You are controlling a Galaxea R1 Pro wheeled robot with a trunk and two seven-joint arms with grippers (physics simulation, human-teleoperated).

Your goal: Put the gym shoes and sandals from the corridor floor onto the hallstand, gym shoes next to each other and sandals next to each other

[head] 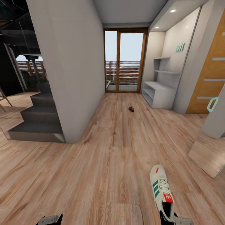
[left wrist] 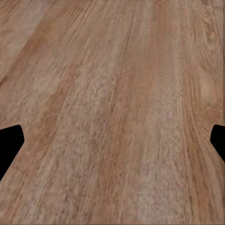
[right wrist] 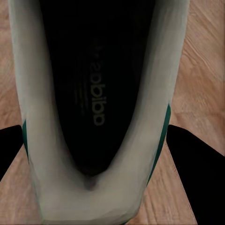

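1. Head view: a gym shoe [head: 161,192] is being held by its heel at the right gripper [head: 171,219], toe pointing ahead over the corridor floor [head: 106,162]. A sandal [head: 131,109] is lying far ahead, near the hallstand [head: 157,92].
2. Left wrist view: the left gripper [left wrist: 112,140] is being kept wide apart above bare planks.
3. Right wrist view: the shoe's heel [right wrist: 93,187] is being clamped between the fingers [right wrist: 194,168].

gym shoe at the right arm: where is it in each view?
Head view: sneaker low right of centre, heel at the right gripper, toe pointing up the corridor.
Right wrist view: same sneaker seen into its dark opening, between the jaws.
Left wrist view: none, just planks.
Shared landmark: wood floor.
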